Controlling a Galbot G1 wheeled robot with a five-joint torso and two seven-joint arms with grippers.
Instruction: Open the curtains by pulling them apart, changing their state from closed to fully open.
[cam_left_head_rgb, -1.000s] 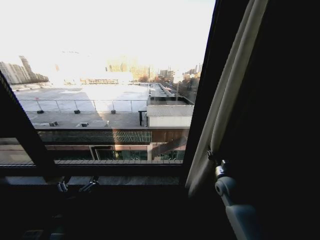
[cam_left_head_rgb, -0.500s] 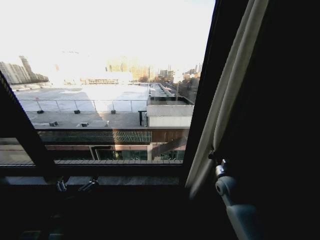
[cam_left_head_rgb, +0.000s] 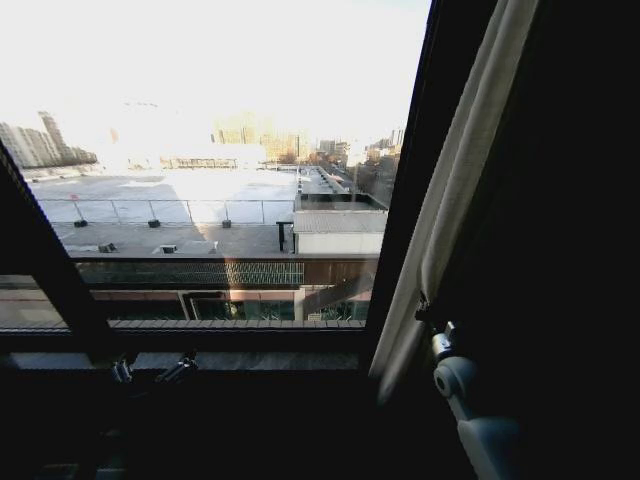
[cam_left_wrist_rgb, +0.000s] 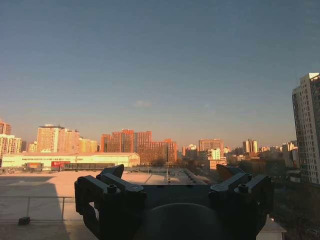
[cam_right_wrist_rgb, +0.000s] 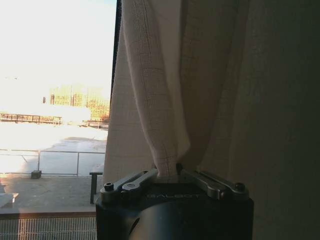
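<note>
My curtains (cam_right_wrist_rgb: 150, 100): cream-white w/ fine woven grid texture, shadowed grey-brown twd one side. My right gripper (cam_right_wrist_rgb: 170, 175): black body, silver linkages. Left gripper (cam_left_wrist_rgb: 172, 187): black.

window: large pane (cam_left_head_rgb: 220, 160), bright daylight pouring in
frame: dark bars (cam_left_head_rgb: 405, 190) at the right and a slanted one (cam_left_head_rgb: 40, 260) at the left
sill: dark ledge (cam_left_head_rgb: 200, 345) under the glass
room: deep shadow below and right of the window
outside: flat rooftop (cam_left_head_rgb: 170, 235) with a railing (cam_left_head_rgb: 160, 208), distant high-rises (cam_left_wrist_rgb: 135, 145), clear sky (cam_left_wrist_rgb: 160, 60) glowing low on the horizon
</note>
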